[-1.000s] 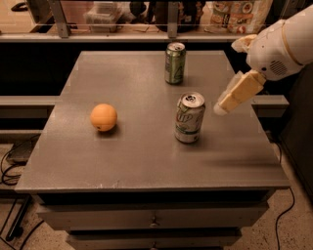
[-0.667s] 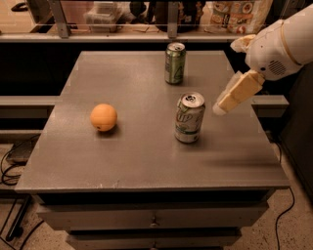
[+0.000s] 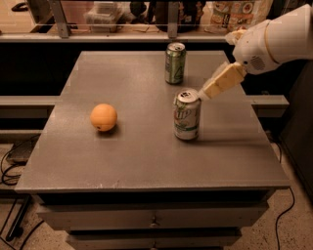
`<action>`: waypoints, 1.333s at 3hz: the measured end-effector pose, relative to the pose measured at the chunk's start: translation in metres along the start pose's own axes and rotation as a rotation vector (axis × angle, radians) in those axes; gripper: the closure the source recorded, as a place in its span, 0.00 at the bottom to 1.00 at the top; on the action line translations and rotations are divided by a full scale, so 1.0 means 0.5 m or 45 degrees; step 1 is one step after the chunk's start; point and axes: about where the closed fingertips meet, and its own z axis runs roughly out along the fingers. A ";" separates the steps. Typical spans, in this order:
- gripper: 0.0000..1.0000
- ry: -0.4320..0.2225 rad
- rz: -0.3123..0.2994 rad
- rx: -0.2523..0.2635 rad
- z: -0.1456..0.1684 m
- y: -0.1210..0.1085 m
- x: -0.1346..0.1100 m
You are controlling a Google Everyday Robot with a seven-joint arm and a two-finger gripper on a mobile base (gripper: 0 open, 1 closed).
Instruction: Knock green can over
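The green can [image 3: 174, 63] stands upright at the far middle of the grey table [image 3: 122, 166], dark olive with a silver top. My gripper [image 3: 205, 92] reaches in from the right on a white arm. Its tan tip is right of and nearer than the green can, well apart from it. The tip hangs just beside the top rim of a whitish 7UP can [image 3: 187, 115], which stands upright near the table's middle.
An orange [image 3: 103, 117] lies on the table's left half. A shelf with bags and containers [image 3: 230, 12] runs behind the table. Drawers [image 3: 151, 219] sit below the table's front edge. Cables [image 3: 10, 166] lie on the floor at left.
My gripper has moved left and a little farther back, from right of the 7UP can to just beside its top rim. The green can and the orange have not moved, but the 7UP can has shifted slightly left and back.
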 end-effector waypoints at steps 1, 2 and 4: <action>0.00 -0.060 0.021 0.066 0.008 -0.041 -0.007; 0.00 -0.121 0.040 0.075 0.039 -0.065 -0.014; 0.00 -0.243 0.122 -0.009 0.155 -0.074 -0.022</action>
